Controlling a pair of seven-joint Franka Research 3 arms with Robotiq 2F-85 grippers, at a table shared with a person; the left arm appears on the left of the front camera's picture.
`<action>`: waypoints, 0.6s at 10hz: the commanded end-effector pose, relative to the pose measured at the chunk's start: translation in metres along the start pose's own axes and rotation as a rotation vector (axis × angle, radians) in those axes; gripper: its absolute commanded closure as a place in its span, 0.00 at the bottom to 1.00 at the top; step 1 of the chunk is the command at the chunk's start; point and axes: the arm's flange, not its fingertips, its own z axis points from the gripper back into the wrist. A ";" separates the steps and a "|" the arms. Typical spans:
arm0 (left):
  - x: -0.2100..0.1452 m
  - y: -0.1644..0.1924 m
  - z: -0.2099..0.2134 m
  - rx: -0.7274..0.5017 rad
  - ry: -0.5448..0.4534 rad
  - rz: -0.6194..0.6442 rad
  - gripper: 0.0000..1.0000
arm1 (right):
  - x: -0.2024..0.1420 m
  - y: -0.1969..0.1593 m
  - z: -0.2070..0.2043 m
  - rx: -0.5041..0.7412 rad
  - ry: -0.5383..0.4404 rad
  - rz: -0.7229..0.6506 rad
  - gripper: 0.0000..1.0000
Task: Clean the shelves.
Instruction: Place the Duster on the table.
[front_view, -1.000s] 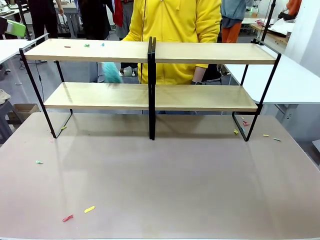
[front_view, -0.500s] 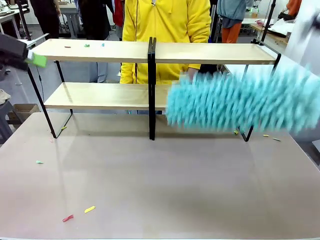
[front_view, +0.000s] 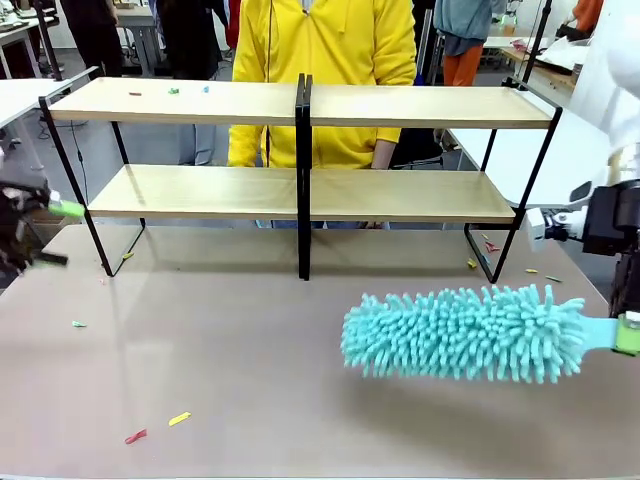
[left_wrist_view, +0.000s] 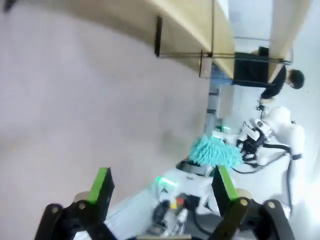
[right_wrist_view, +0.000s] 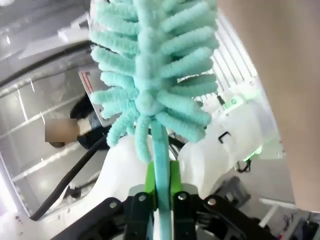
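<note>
Where scraps lie: the top left shelf and the table (one duster (front_view: 460, 333)).

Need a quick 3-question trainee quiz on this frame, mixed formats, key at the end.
1. True or false: the right gripper is shut on the handle of the teal duster.
2. Multiple choice: the small scraps on the shelves lie on A) the top board's left end, B) the lower board's right end, C) the centre post.
3. Fill in: the left gripper has its jaws ____ with nothing between them.

Key: 1 true; 2 A; 3 open.
</note>
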 end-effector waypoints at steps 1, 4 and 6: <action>-0.120 0.071 -0.063 0.062 0.073 -0.009 0.00 | 0.002 0.004 0.013 -0.015 -0.141 0.029 0.88; 0.000 0.000 0.000 0.000 0.000 0.000 0.00 | 0.003 -0.001 0.015 -0.052 -0.124 -0.004 0.88; 0.000 0.000 0.000 0.000 0.000 0.000 0.00 | 0.005 -0.007 0.020 -0.105 -0.089 -0.083 0.30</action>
